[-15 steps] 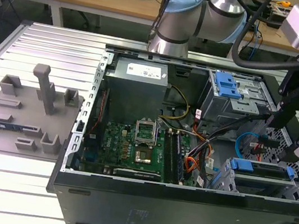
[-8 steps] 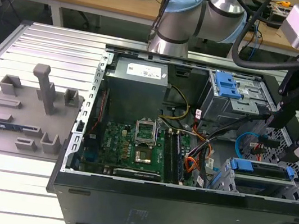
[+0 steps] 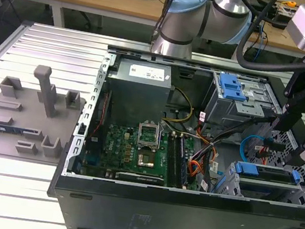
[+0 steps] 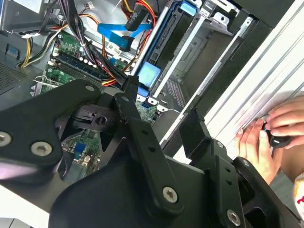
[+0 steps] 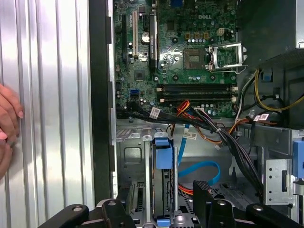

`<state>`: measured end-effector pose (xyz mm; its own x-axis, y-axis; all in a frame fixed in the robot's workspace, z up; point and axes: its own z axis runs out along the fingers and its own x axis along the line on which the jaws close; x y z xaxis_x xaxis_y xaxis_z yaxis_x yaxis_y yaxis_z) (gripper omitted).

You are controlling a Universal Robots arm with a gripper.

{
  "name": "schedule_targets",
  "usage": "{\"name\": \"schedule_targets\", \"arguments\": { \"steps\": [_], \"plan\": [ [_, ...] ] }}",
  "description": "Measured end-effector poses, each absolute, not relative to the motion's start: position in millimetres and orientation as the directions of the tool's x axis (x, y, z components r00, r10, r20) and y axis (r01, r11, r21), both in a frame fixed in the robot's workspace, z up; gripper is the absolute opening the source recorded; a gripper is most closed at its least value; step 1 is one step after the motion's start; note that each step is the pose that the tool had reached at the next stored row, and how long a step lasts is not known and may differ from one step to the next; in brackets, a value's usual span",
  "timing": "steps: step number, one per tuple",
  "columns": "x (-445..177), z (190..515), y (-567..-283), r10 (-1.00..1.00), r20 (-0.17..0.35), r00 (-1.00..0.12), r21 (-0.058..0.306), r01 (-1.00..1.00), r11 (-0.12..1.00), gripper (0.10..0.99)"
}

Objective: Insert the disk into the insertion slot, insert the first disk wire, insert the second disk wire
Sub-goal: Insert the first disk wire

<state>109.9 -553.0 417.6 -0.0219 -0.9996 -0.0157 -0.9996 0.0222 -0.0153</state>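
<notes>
Desk: slotted metal desk (image 3: 47, 45) carrying the open computer case (image 3: 171, 216).
Case: lies on its side. Its 3 o'clock end in the exterior view is partly hidden behind the tool.
Tool: the tool (image 5: 159, 204) hangs over the drive end of the case with its fingers apart and nothing between them.
Insertion slot: grey cage (image 5: 130, 156) at 4 o'clock in the case in the exterior view.
Disk: the disk (image 5: 162, 185) sits edge-on inside that cage.
Second disk wire: light-blue loop (image 5: 202, 167) just beside the disk, its end a loose black connector.
First disk wire: orange-red bundle (image 4: 135, 19). I cannot tell whether its connector is seated.
Hand: a person's hand (image 4: 266, 142) rests on the desk, cut off by the frame.
</notes>
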Motion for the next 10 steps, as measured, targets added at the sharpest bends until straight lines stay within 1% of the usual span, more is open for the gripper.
{"name": "schedule_targets", "arguments": {
  "steps": [4,8,10],
  "plan": [
    [110,417,-551,-1.000,-0.013,-0.022,-0.015,-1.000,0.022,0.624],
    [110,418,-525,-0.999,0.037,-0.022,-0.016,-1.000,0.021,0.624],
    [110,418,-507,-0.999,0.049,-0.022,-0.017,-1.000,0.021,0.624]
  ]
}}
